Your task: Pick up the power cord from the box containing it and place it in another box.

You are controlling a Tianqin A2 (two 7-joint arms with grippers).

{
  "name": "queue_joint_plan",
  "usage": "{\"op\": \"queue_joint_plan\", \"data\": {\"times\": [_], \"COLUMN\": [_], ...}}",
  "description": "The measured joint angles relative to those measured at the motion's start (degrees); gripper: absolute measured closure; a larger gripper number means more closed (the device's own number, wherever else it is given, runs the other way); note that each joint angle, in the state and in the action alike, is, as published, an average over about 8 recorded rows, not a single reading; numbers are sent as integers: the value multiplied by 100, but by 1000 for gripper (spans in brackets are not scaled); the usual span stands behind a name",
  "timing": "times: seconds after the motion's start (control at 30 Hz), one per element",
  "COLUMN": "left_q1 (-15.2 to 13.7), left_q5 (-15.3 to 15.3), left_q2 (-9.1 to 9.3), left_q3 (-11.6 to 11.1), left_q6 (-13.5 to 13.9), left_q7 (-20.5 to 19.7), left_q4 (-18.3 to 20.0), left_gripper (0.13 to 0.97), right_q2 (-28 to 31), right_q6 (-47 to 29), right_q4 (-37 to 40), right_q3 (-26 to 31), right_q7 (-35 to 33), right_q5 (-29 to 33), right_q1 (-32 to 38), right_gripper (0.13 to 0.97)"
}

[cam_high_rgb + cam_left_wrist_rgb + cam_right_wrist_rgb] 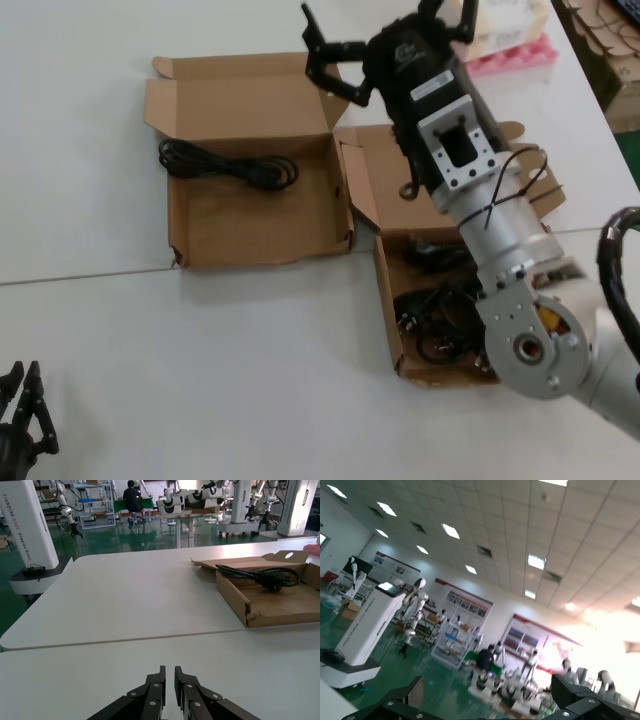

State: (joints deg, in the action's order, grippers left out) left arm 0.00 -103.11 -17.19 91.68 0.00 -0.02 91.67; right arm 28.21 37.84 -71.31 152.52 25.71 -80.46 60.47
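Note:
The power cord [230,165] [265,575], a thin black looped bundle, lies along the back of the wider cardboard box [260,225] [250,610] on the left. The narrower box [385,290] on the right holds a tangled mass of black cords [440,310] and is partly hidden by my right arm. My right gripper [385,20] [490,695] is raised high above the far edge between the two boxes, wide open and empty, and its wrist view shows only the hall. My left gripper [20,405] [169,672] hovers above the near left of the table, fingers together and empty.
A pink item [515,55] and a pale box [510,20] sit at the far right of the white table. Flat cardboard pieces [600,40] lie beyond its right edge. A seam [90,275] crosses the tabletop in front of the wider box.

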Motion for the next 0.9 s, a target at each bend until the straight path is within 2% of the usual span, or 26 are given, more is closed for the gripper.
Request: {"op": "queue_joint_plan", "data": {"times": [0.17, 0.3, 0.47, 0.6, 0.87, 0.9], "left_q1": [0, 0, 0, 0, 0, 0], "left_q5": [0, -1, -1, -1, -1, -1], "left_q2": [0, 0, 0, 0, 0, 0], "left_q3": [0, 0, 0, 0, 0, 0], "left_q6": [0, 0, 0, 0, 0, 0], "left_q7": [0, 0, 0, 1, 2, 2], "left_q4": [0, 0, 0, 0, 0, 0], "left_gripper": [887, 863, 781, 732, 537, 537], "right_q2": [-76, -140, -219, -283, -412, -428], "right_q6": [-258, -476, -748, -968, -1412, -1465], "right_q4": [-137, -255, -402, -520, -759, -788], "right_q3": [-413, -763, -1201, -1555, -2269, -2354], "right_q7": [0, 0, 0, 0, 0, 0], "right_q5": [-154, -284, -448, -579, -845, -877], "right_q1": [-411, -759, -1194, -1546, -2255, -2340], "right_gripper": [202, 177, 136, 134, 129, 129]}}
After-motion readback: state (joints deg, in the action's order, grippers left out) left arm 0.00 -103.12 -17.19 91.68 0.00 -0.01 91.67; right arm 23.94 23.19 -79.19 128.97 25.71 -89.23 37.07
